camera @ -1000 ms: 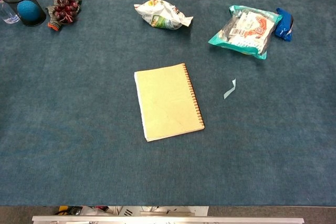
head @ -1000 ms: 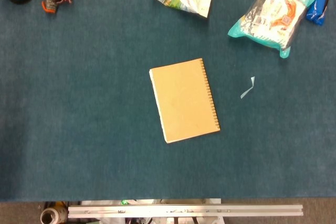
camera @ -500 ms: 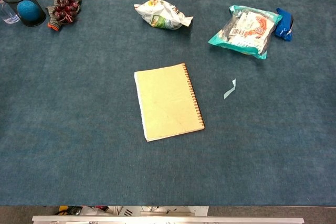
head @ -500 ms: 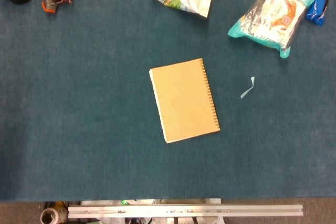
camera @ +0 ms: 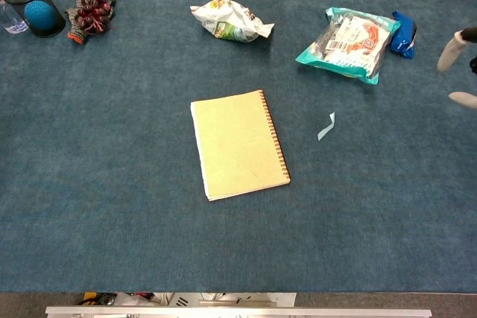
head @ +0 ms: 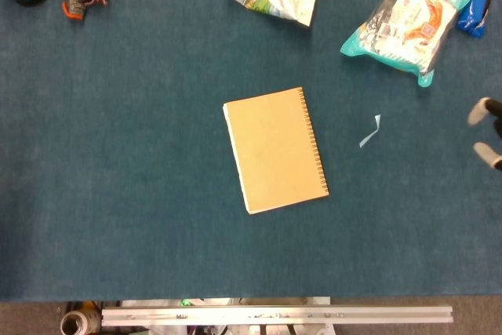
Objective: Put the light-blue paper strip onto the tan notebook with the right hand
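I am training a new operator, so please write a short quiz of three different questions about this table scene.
1. True or false: the light-blue paper strip already lies on the tan notebook.
2. On which side of the notebook is the spiral binding? A) the side facing the strip B) the opposite side
3. Fill in: the fingertips of the right hand enter at the ____ edge of the head view.

Key: 1 false; 2 A; 3 right.
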### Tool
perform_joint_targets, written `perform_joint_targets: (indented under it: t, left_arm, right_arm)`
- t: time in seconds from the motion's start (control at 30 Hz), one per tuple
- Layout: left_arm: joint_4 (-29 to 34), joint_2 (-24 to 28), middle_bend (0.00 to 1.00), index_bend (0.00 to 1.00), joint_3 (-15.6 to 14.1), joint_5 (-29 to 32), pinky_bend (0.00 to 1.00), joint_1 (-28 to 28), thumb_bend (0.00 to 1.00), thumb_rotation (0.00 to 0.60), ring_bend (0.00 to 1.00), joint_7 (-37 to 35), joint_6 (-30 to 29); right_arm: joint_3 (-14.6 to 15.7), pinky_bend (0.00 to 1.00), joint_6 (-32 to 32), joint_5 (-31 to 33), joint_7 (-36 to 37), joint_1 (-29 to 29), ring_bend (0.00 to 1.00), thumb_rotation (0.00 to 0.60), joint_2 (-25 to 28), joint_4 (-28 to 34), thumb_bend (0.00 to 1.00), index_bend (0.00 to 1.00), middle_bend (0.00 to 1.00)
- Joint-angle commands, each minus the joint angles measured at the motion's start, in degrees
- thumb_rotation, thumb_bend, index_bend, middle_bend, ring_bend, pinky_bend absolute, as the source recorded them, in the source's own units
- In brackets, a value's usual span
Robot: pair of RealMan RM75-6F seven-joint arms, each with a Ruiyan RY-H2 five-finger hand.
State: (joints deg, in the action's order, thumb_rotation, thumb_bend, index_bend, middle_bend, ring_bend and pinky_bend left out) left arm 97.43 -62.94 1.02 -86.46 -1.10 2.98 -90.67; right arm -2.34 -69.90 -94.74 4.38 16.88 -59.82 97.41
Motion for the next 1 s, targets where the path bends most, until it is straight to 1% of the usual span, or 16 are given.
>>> perform_joint_targets:
  t: [0.03, 0.2, 0.4, 0.7, 1.0]
  left_arm:
    - [-0.12, -0.01, 0.00, 0.02, -0.01, 0.14, 0.00, -0.11, 0.32, 0.600, 0.00, -0.13, -0.02]
    - [-0.48, -0.12, 0.00, 0.02, 0.03, 0.46, 0.00, -0.25, 0.32, 0.600, 0.00, -0.57, 0.07]
    - [-0.97, -0.33, 0.00, 0.02, 0.13, 0.86, 0.00, -0.38, 0.32, 0.600, 0.00, -1.02, 0.19]
    - [-1.69, -0.61, 0.00, 0.02, 0.36, 1.27, 0.00, -0.36, 0.32, 0.600, 0.00, -1.75, 0.50]
    - [-2.54, -0.68, 0.00, 0.02, 0.56, 1.69, 0.00, -0.29, 0.32, 0.600, 0.00, -2.70, 0.91]
  right_arm:
    - [-0.06, 1.00, 5.42, 1.31, -1.26, 3.48, 1.00, 0.600, -1.86, -0.62, 0.25, 0.51, 0.99]
    - [-0.31, 1.00, 12.07, 3.43, -3.87, 7.52, 1.00, 0.600, -4.72, -1.95, 0.25, 0.51, 0.99]
    - [-0.82, 1.00, 17.21, 6.00, -6.51, 11.18, 1.00, 0.600, -8.85, -4.16, 0.25, 0.51, 0.99]
    - [-0.95, 1.00, 22.80, 9.94, -10.04, 15.26, 1.00, 0.600, -15.59, -9.21, 0.25, 0.52, 0.99]
    - [-1.41, 1.00, 26.30, 14.03, -12.60, 18.33, 1.00, 0.600, -21.30, -14.25, 0.27, 0.52, 0.99]
